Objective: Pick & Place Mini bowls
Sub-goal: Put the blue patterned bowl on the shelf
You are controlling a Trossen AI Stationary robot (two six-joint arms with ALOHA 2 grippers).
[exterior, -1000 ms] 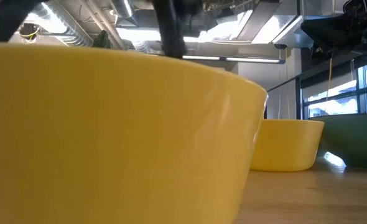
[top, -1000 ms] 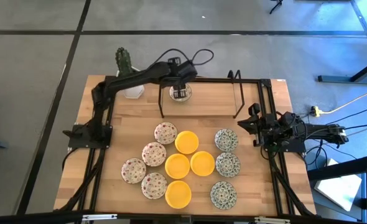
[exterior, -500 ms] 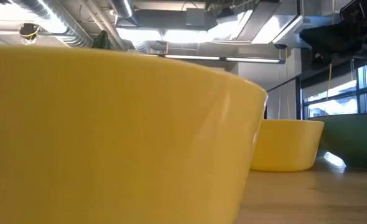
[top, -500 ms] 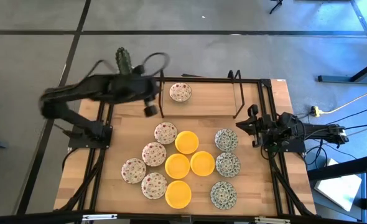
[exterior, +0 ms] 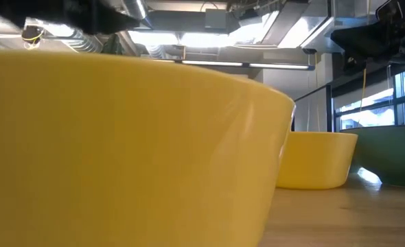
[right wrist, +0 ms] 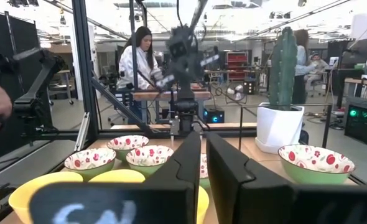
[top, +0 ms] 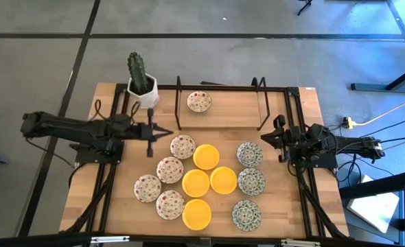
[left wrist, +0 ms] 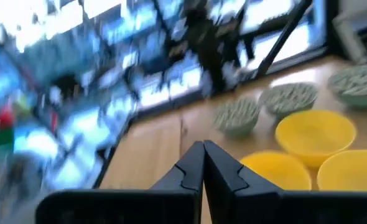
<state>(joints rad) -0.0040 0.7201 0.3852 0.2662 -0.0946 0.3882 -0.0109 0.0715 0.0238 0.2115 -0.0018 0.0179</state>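
My left gripper (top: 149, 132) hangs just beside the nearest red-speckled bowl (top: 182, 146), fingers pinched together on nothing. If I come down like this I'd jab the rim and skid that bowl into the yellow bowl (top: 206, 156) touching it. The mini bowls (top: 196, 182) sit packed rim to rim in the table's (top: 285, 213) middle, so wide jaws risk catching two at once. My right gripper (top: 278, 138), nearly closed and empty, waits by the grey-green bowls (top: 250, 154). Farthest off, one speckled bowl (top: 199, 102) sits alone near the cactus pot (top: 141, 90), which a careless swing could topple
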